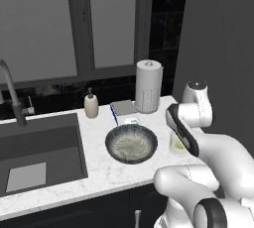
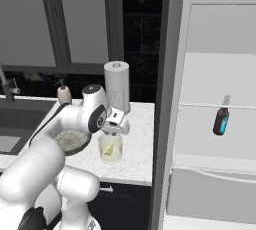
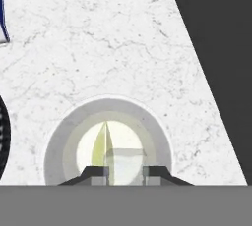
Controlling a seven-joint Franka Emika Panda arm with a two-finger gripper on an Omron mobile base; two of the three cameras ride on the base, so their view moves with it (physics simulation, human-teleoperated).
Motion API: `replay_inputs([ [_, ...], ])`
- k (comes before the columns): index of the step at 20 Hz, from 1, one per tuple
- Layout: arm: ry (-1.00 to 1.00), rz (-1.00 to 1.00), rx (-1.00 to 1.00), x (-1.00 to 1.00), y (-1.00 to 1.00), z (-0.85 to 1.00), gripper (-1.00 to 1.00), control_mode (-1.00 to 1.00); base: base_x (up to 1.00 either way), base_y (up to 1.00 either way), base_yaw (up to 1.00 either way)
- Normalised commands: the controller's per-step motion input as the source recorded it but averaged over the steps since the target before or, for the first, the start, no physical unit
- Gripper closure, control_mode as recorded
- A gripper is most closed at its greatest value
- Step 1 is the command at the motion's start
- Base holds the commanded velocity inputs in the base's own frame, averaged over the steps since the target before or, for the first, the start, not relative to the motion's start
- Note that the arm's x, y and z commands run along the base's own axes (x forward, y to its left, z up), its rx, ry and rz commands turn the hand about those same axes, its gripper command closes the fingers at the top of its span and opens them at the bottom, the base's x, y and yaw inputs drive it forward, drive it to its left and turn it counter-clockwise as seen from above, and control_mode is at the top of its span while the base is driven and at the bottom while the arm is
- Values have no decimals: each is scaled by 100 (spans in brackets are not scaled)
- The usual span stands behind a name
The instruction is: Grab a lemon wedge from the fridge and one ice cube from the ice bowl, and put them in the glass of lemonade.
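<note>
In the hand view I look straight down into the glass of lemonade (image 3: 59, 141). A yellow-green lemon wedge (image 3: 101, 144) stands in its liquid. My gripper (image 3: 125, 173) hangs just over the glass, shut on a pale ice cube (image 3: 125, 158) between its fingertips. From the right base view the gripper (image 2: 113, 133) hovers directly above the glass (image 2: 111, 150), with the wedge (image 2: 107, 150) inside. The ice bowl (image 1: 131, 143) sits left of the glass (image 1: 176, 145), which my arm partly hides. The fridge (image 2: 220, 139) stands open on the right.
A paper-towel roll (image 1: 149, 85), a soap bottle (image 1: 91, 105) and a grey board (image 1: 124, 108) stand at the counter's back. The sink (image 1: 39, 152) and faucet (image 1: 12, 93) lie to the left. A dark bottle (image 2: 221, 116) stands on a fridge shelf.
</note>
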Motion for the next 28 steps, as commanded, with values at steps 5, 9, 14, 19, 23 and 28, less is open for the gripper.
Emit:
replay_inputs([
  [5,0,0,-6,0,30,0,100,-100,0,0,0],
  [9,0,0,0,0,0,-5,100,-100,0,0,0],
  [14,0,0,0,0,0,-4,-100,-100,0,0,0],
  [19,0,0,0,0,0,0,-100,-100,0,0,0],
  [23,0,0,0,0,0,0,-100,-100,0,0,0],
  [28,0,0,0,0,0,0,-100,-100,0,0,0],
])
